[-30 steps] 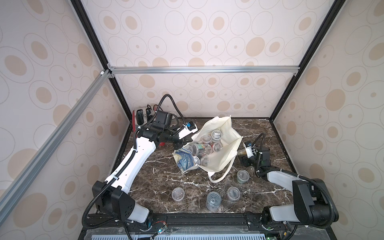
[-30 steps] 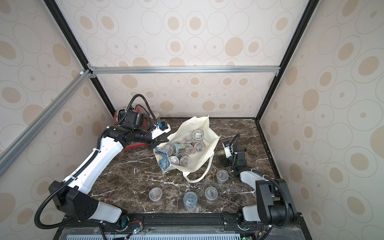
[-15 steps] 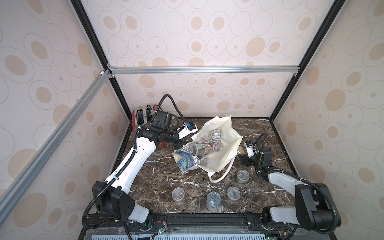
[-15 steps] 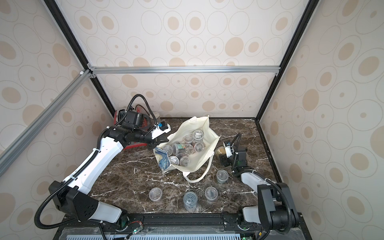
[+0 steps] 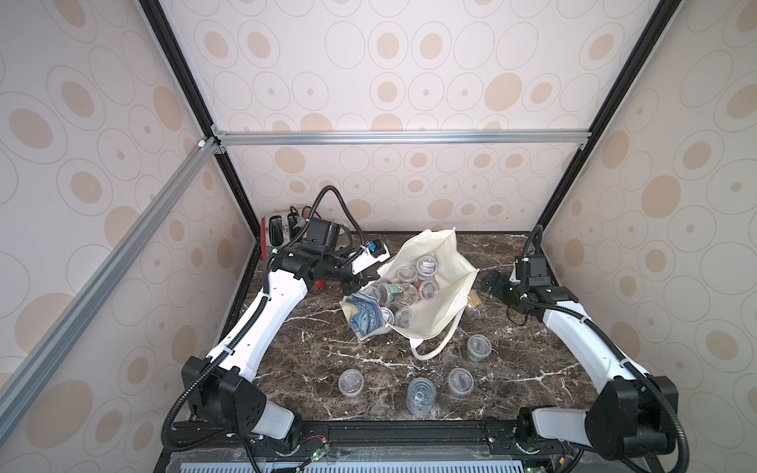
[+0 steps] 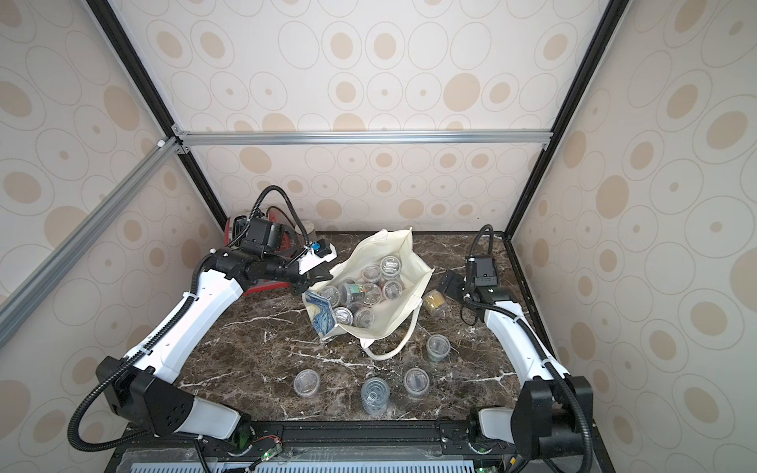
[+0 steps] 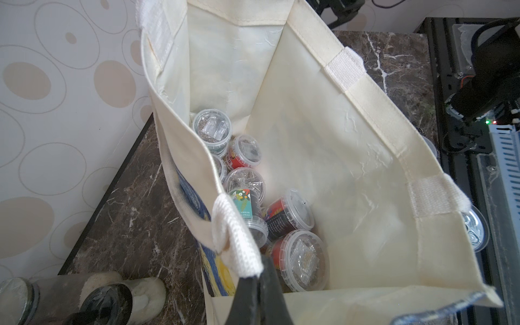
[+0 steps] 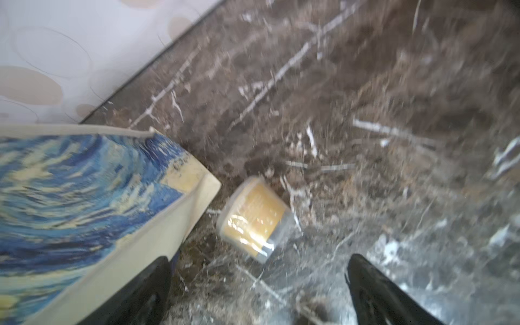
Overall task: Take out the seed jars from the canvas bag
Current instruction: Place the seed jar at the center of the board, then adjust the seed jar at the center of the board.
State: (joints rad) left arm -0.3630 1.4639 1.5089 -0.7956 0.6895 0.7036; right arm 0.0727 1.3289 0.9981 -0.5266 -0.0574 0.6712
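The cream canvas bag (image 5: pixel 442 315) (image 6: pixel 393 325) stands open mid-table, its blue swirl print showing in the right wrist view (image 8: pixel 84 183). Several seed jars (image 5: pixel 426 266) (image 6: pixel 390 265) (image 7: pixel 212 129) lie inside it. My left gripper (image 7: pixel 260 274) (image 5: pixel 363 282) is shut on the bag's white handle strap at the rim, holding the mouth open. One yellow-labelled seed jar (image 8: pixel 253 219) (image 5: pixel 474 302) (image 6: pixel 433 303) lies on its side on the marble beside the bag. My right gripper (image 8: pixel 259 261) (image 5: pixel 491 282) hangs open just behind that jar, touching nothing.
Several more clear jars (image 5: pixel 351 383) (image 5: pixel 420 396) (image 5: pixel 479 348) stand upright on the near half of the table. A red appliance (image 5: pixel 278 233) sits in the back left corner. A glass jar (image 7: pixel 17 298) and a dark-capped bottle (image 7: pixel 109 301) stand near my left gripper. Walls close in on three sides.
My right gripper has opened wide and drawn back from the yellow-labelled jar, which now lies free beside the bag. The left arm and the bag have not moved.
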